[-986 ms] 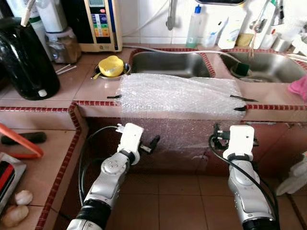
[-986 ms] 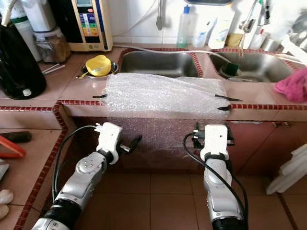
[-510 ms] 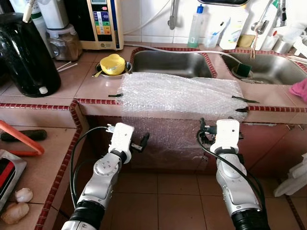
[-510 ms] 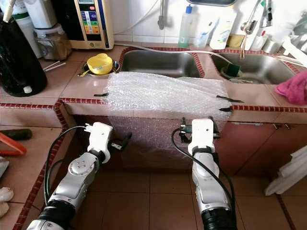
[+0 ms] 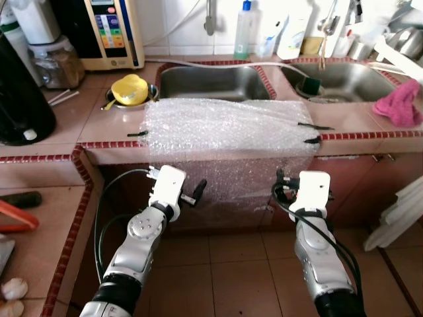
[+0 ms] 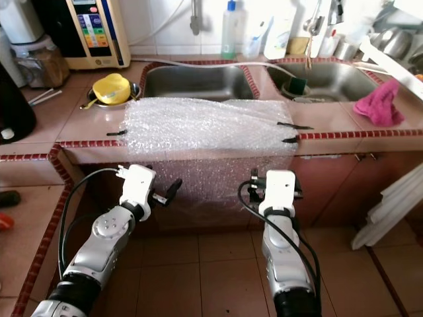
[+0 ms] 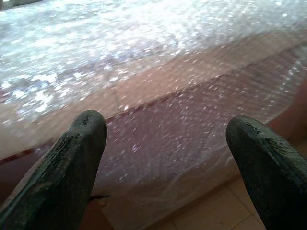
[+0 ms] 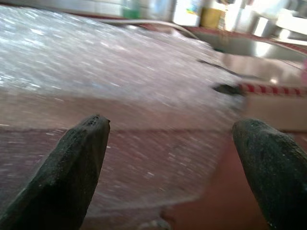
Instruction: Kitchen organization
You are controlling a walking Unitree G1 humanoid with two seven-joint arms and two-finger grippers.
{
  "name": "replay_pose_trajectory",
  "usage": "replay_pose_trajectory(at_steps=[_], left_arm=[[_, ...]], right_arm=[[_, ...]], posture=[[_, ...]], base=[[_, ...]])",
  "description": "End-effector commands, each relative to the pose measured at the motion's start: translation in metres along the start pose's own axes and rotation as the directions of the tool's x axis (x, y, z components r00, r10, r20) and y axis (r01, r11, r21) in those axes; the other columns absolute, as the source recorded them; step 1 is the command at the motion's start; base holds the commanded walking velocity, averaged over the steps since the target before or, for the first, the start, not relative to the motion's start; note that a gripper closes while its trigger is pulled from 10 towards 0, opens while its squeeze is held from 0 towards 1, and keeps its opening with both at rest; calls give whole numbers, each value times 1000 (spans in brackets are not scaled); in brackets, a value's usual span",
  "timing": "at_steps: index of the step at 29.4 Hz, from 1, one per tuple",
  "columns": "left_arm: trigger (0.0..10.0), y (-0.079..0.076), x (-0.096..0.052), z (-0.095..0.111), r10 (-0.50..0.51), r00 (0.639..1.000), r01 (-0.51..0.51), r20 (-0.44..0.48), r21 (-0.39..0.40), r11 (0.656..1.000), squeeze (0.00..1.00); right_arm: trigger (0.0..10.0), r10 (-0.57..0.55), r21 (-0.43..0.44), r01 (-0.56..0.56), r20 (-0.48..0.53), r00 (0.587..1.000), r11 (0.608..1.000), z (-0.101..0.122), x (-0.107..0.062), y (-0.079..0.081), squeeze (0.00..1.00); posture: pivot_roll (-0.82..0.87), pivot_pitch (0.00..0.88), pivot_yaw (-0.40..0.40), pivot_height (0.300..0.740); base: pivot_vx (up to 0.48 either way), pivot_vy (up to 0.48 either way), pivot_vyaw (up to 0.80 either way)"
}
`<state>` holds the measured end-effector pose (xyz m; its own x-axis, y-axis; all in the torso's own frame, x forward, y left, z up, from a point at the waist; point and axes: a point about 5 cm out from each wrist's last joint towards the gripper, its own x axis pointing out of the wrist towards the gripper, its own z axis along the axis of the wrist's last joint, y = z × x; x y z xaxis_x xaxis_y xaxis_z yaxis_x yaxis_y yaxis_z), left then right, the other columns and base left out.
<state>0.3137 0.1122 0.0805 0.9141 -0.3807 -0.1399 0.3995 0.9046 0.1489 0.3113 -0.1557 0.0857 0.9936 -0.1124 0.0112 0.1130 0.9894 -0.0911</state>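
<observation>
Bubble wrap [image 5: 228, 129] lies taped flat over the counter [image 5: 99, 125] edge, just in front of the left sink [image 5: 211, 80], w/ its lower part hanging down over the cabinet front toward the floor [image 5: 218, 277]. Black tape bits hold its side edges to the counter.

We hold both arms low in front of the wrap's hanging part. Our left gripper [image 5: 197, 192] sits near the wrap's lower left corner, fingers [image 7: 72, 158] spread wide, nothing between them; wrist view looks straight at the draped sheet. Our right gripper [image 5: 283, 187] sits near the wrap's lower right, fingers [image 8: 72, 167] also parted and empty, w/ the sheet's right edge and a tape bit ahead of it. Neither touches the wrap as far as we can tell.

Behind the wrap's left corner: yellow bowl [image 5: 129, 90]. Farther left of the wrap, a black kettle [image 5: 20, 105] and a white appliance [image 5: 109, 30] by the wall. Right of the wrap: second sink [image 5: 337, 76] w/ a green sponge [image 5: 312, 86], then a pink cloth [image 5: 398, 105] on the counter. Bottles [image 5: 246, 30] stand behind the sinks.
</observation>
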Motion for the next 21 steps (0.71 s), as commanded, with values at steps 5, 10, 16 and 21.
replay_pose_trajectory(at_steps=[5, 10, 16, 21], left_arm=[[10000, 9, -7, 0, 62, 998, -62, 1, 15, 998, 0], [10000, 8, -6, 1, 90, 996, -90, 14, 16, 996, 0], [10000, 6, -6, 5, 106, 994, -107, 26, 2, 994, 0], [10000, 12, -10, 3, 136, 990, -137, 23, 11, 991, 0]], right_arm=[[10000, 18, 4, -18, 27, 999, 1000, 6, 6, 7, 0], [10000, 23, -12, -23, 32, 999, 1000, 6, 5, 6, 0], [10000, 33, -27, -32, 29, 999, 999, 4, 5, 2, 0], [10000, 64, -38, -63, 27, 998, 997, 4, 5, 8, 0]], posture=[[75, 0, 22, 740], [69, 0, 12, 740], [74, 0, -11, 740], [93, 0, -29, 740]], base=[[0, 0, 0], [0, 0, 0], [0, 0, 0], [0, 0, 0]])
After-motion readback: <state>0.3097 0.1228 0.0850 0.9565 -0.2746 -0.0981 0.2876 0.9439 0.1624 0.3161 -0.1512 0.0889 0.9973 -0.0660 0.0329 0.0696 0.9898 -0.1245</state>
